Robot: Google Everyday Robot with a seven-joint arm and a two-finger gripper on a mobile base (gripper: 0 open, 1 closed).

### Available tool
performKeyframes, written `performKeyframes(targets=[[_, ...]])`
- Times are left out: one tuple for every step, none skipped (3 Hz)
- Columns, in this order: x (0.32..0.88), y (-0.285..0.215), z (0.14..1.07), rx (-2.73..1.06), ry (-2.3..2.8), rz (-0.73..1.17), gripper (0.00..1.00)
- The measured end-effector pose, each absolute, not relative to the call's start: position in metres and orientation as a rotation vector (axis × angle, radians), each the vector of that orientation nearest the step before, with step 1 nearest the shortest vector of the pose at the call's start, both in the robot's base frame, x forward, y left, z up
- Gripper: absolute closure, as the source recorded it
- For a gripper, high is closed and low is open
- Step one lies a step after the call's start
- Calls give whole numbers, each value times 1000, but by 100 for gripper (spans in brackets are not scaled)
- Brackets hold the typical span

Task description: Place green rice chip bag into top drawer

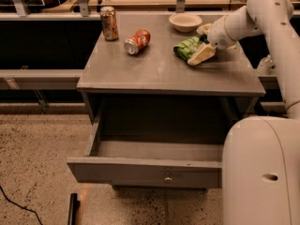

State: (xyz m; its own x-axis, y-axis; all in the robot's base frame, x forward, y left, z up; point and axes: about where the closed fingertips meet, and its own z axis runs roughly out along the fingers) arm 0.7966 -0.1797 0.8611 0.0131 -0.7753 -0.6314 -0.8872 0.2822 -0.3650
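Observation:
The green rice chip bag (pixel 186 47) lies crinkled on the grey tabletop (pixel 159 71), toward its right back part. My gripper (pixel 202 54) comes in from the right on the white arm and rests at the bag's right end, partly over it. The top drawer (pixel 140 170) under the tabletop is pulled out toward the camera, with its small round knob (pixel 167 177) at the centre of the front panel. Nothing shows inside the drawer.
A brown can (pixel 109 23) stands upright at the back left of the tabletop. A red-orange soda can (pixel 137 41) lies on its side near it. A pale bowl (pixel 185 21) sits behind the bag. The robot's white body (pixel 262 172) fills the lower right.

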Motion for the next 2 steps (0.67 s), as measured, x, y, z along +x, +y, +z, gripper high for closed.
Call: performKeyframes(targets=[[791,-178,859,-1538,1771,216,65],[770,-180,871,-1526,1803,281,88]])
